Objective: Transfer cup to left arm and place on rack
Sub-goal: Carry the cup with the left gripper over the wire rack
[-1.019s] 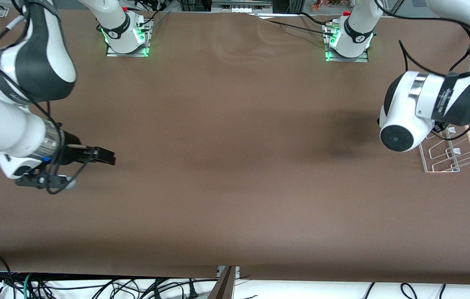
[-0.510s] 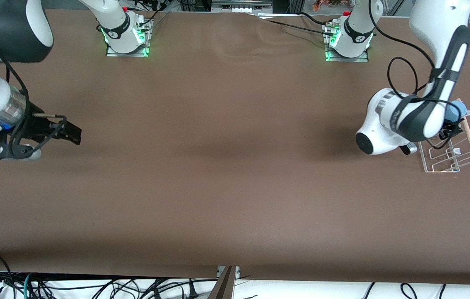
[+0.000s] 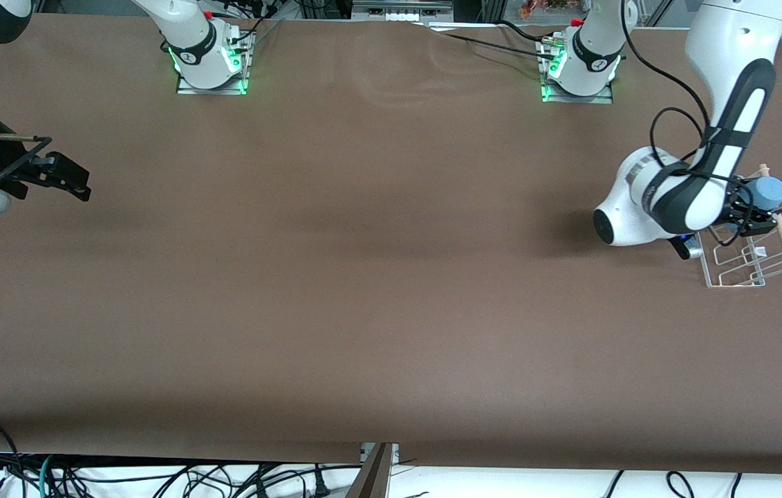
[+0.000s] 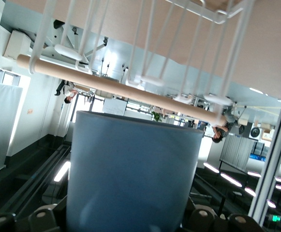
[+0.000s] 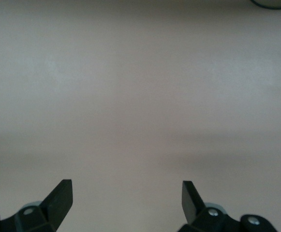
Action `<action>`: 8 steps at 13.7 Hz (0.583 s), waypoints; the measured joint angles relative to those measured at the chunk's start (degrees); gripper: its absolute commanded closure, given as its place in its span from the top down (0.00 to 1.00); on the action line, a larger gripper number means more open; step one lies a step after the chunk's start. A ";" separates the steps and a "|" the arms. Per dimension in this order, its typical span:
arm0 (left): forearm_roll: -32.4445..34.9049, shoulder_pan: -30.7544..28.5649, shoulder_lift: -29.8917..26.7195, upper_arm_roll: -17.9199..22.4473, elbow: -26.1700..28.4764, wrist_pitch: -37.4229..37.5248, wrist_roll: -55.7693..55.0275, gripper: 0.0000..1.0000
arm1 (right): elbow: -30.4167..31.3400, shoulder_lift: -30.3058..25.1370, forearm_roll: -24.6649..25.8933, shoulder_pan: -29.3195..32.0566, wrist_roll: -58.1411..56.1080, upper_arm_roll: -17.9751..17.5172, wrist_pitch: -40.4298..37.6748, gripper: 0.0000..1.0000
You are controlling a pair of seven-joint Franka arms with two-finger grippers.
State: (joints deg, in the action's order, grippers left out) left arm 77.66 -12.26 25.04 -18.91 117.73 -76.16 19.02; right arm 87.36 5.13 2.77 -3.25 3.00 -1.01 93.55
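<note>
The light-blue cup is held upside down in my left gripper, which is shut on it over the rack's end that lies farther from the front camera. The clear-white rack with its wooden dowel stands at the left arm's end of the table. In the left wrist view the cup fills the space between the jaws, with the dowel and rack prongs close by it. My right gripper is open and empty over bare table at the right arm's end, its fingertips wide apart.
The brown table spreads between the two arms. Both arm bases stand at the table edge farthest from the front camera. Cables lie below the table's near edge.
My left gripper has shifted a little with the cup over the rack. My right arm has drawn back toward its end of the table, and its gripper is still open.
</note>
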 measured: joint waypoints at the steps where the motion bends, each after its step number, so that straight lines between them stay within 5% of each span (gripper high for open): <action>1: 0.28 -1.08 -0.04 0.00 0.02 -1.45 0.00 0.00 | 0.29 -0.02 0.00 0.13 -0.46 0.00 -0.10 1.00; 8: 2.92 -4.67 -0.05 -0.03 0.69 -6.49 -0.04 0.00 | 0.24 0.00 -0.09 0.60 -1.04 0.00 -1.12 1.00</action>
State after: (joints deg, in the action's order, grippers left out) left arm 80.57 -16.94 24.99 -18.94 118.42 -82.65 18.97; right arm 87.60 5.13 2.68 -2.65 1.96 -1.01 92.43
